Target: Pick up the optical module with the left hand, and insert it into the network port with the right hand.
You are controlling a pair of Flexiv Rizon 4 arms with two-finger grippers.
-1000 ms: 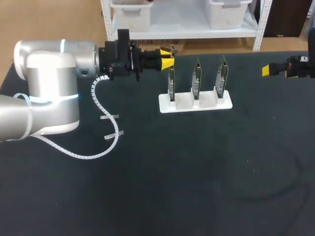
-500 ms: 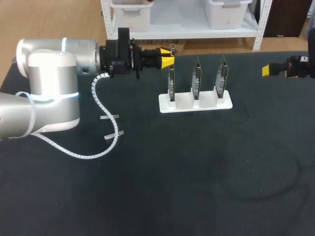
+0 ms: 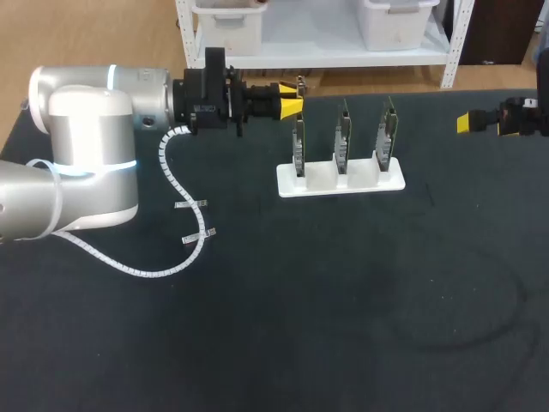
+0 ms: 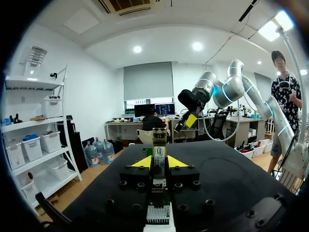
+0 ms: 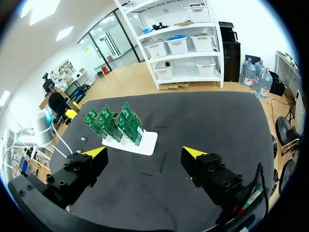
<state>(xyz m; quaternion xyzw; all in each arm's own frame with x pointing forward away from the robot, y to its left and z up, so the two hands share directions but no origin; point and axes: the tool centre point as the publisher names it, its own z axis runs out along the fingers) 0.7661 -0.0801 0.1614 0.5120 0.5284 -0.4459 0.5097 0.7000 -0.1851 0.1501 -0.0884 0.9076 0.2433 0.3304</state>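
Optical module (image 4: 159,153) seemingly tight between fingers (image 4: 176,163) of left claw (image 4: 159,164)

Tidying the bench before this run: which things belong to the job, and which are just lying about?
Job:
slim metal optical module, held in left gripper
three green circuit boards in white slotted stand
open right gripper

Part of the left arm, not lying about:
white spiral-wrapped cable over the black table
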